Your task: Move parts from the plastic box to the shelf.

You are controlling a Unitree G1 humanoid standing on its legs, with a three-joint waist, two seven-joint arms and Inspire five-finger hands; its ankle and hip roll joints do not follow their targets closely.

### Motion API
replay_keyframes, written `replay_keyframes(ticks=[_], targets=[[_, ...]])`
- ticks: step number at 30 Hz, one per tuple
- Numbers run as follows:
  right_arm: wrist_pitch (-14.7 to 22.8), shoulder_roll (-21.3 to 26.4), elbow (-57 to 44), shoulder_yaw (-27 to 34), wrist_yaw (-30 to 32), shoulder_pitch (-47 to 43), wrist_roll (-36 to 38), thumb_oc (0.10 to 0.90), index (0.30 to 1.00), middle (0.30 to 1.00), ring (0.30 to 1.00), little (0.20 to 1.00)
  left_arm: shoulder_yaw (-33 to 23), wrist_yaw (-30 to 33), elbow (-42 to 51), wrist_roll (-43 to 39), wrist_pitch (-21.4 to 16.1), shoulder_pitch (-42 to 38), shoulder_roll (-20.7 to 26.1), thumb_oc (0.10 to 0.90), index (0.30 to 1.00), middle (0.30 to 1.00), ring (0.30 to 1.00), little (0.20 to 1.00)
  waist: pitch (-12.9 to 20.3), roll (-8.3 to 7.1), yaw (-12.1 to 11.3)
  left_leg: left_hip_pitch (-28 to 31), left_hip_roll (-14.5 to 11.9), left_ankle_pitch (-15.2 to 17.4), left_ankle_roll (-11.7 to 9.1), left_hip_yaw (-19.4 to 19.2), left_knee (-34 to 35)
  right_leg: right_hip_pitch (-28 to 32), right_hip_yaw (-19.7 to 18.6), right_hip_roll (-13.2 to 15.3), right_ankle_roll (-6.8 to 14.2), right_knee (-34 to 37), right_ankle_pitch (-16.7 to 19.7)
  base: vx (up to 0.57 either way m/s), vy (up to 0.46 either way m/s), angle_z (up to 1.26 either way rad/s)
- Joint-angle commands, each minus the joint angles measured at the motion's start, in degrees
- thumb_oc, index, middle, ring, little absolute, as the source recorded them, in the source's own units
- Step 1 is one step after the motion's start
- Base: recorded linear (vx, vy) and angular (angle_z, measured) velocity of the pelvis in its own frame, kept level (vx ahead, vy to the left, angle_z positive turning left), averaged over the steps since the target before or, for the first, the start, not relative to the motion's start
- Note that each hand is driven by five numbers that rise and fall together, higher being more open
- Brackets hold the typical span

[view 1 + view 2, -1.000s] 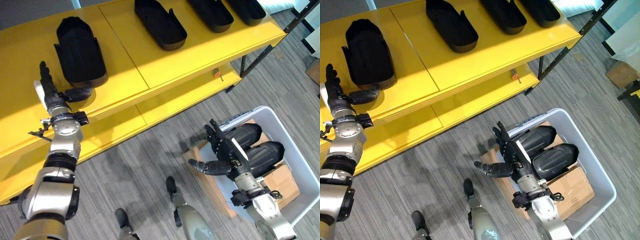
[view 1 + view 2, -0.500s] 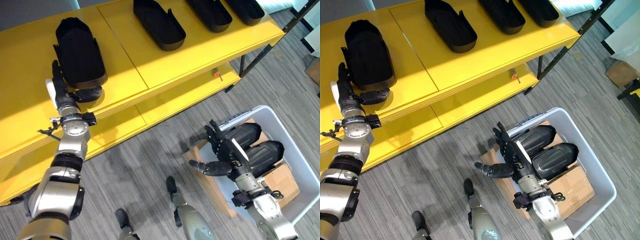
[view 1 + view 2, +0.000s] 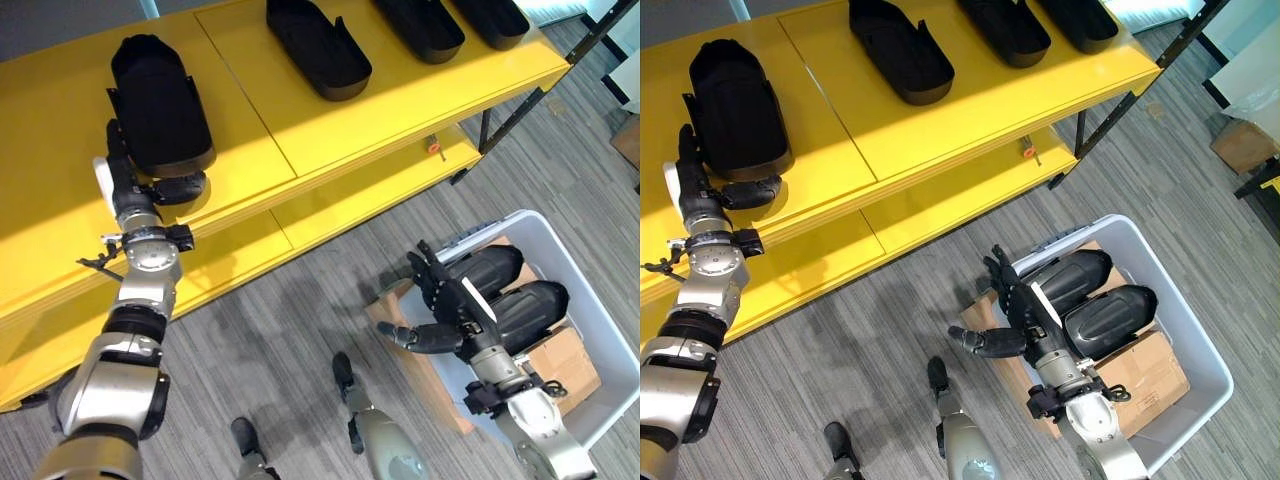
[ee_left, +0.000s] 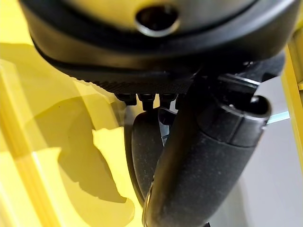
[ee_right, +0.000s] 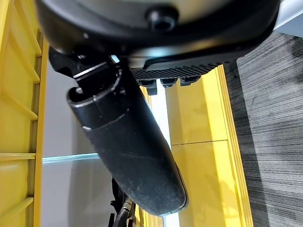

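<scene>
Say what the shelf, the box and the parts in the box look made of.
Shelf: likely painted metal; smooth, even yellow with a soft sheen.
Box: plastic; pale grey with thin moulded walls.
Parts: probably moulded plastic; black, rounded, faintly glossy.

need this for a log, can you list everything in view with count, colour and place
parts on shelf: four, black, in a row on the top board
shelf: one, yellow, far side, with a lower board
plastic box: one, white-grey, on the floor at right
parts in box: two, black, side by side on cardboard
cardboard: brown, lining the box
small orange item: one, on the lower board
carpet: grey, striped
left hand: open, beside the leftmost shelf part
right hand: open, at the box's near edge
</scene>
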State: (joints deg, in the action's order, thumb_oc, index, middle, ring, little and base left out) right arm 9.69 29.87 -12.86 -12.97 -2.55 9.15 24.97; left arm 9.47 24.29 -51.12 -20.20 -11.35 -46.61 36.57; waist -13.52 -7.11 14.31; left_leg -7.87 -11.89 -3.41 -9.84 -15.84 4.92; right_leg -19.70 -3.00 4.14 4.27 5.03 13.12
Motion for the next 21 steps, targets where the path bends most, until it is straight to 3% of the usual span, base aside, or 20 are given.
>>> replay_keyframes(ticks=[1,21], targets=[[6.91,2.73,-8.96,5.19,-0.35,-2.53,3.15,0.9,1.0,1.0,1.0,1.0,3.12,-5.47,-1.9,0.78,0.67,-4.44,-4.97,0.9,1.0,1.0,1.0,1.0,-1.36,1.07,2.62,8.23,-2.76,-0.1,0.51,-1.06,0.08,0.45,-2.88,2.9,5.64,-0.7,0.54,0.0,0.0,0.0],[6.95,3.1,-9.05,5.68,-0.6,-2.22,2.95,0.9,1.0,1.0,1.0,1.0,3.73,-5.79,-1.25,0.65,0.33,-4.54,-6.01,0.9,1.0,1.0,1.0,1.0,-1.62,1.29,2.81,7.89,-2.68,-0.24,0.53,-0.99,0.08,-0.04,-2.92,2.79,5.54,-0.78,0.69,0.0,0.0,0.0]])
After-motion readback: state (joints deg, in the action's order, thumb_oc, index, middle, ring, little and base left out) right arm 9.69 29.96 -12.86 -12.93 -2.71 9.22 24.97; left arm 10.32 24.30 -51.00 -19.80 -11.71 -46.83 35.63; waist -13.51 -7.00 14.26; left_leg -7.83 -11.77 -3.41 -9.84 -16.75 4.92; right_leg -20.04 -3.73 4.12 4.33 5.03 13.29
